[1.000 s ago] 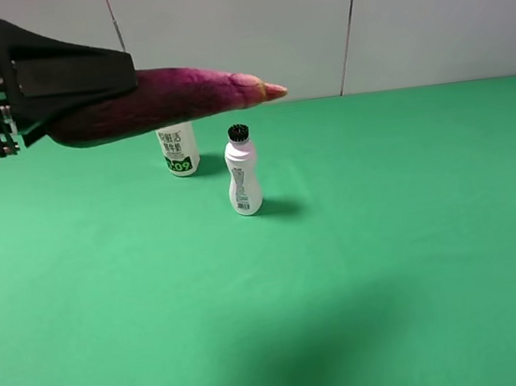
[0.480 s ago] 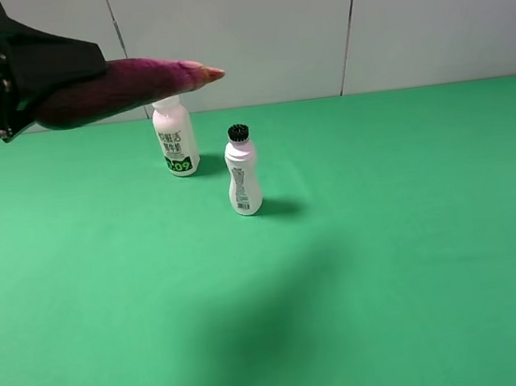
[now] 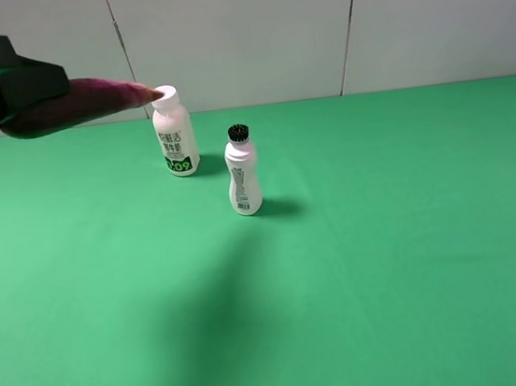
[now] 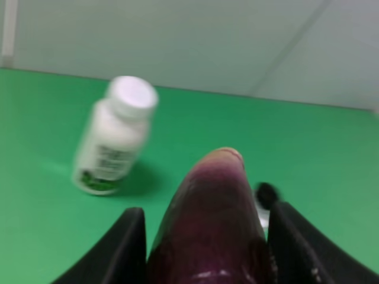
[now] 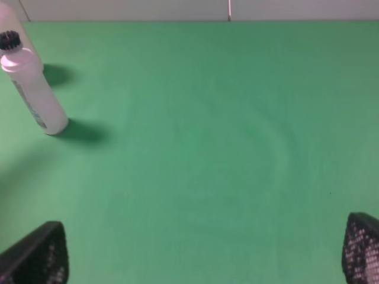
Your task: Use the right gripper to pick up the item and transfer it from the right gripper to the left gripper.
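Observation:
The dark-purple eggplant [image 3: 77,103] is held in the air at the far left of the exterior high view, its pale tip pointing right toward the white-capped bottle. My left gripper [image 3: 10,92] is shut on its thick end. In the left wrist view the eggplant [image 4: 213,231] fills the gap between the two black fingers [image 4: 127,248], tip pointing away. My right gripper [image 5: 201,254] is open and empty over bare cloth; only its two fingertips [image 5: 35,254] show at the frame corners. It is out of the exterior high view.
A white bottle with a white cap and green label [image 3: 175,132] stands at the back left on the green cloth [image 3: 389,262]. A slimmer white bottle with a black cap [image 3: 242,172] stands just right of it, also in the right wrist view [image 5: 32,89].
My left gripper has drawn back to the left with the eggplant, so its tip went from past the black-capped bottle to the white-capped bottle's top.

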Robot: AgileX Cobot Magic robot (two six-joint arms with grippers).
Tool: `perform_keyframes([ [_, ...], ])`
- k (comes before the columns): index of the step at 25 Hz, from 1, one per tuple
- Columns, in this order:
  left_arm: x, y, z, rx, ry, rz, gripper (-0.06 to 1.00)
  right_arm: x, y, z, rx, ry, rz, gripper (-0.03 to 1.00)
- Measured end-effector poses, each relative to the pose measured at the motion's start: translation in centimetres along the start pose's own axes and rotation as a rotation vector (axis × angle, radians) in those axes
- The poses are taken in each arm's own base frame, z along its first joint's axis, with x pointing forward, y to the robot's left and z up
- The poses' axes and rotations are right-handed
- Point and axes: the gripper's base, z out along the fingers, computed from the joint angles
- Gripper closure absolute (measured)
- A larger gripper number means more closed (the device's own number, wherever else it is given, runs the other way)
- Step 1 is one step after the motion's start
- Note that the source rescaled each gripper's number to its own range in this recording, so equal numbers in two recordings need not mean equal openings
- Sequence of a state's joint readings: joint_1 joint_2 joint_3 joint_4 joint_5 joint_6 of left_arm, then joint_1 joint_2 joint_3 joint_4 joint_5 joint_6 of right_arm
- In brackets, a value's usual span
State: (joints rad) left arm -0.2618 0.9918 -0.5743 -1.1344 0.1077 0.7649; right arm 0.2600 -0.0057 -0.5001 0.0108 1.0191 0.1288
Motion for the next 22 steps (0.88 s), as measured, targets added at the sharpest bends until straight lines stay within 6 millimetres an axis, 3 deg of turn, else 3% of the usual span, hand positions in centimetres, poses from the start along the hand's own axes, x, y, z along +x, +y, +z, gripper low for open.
perform_keyframes([
  [5,0.0,2.2,-0.2,-0.103,0.0,0.041,0.94,0.0,0.0,0.0,0.0,0.0,0.0,-0.03],
  [16,4.5,5.3,-0.3,-0.262,0.05,0.148,0.94,0.0,0.0,0.0,0.0,-0.001,0.0,-0.03],
  [22,5.2,6.7,-0.8,-0.366,-0.028,0.186,0.94,0.0,0.0,0.0,0.0,-0.001,0.0,-0.03],
])
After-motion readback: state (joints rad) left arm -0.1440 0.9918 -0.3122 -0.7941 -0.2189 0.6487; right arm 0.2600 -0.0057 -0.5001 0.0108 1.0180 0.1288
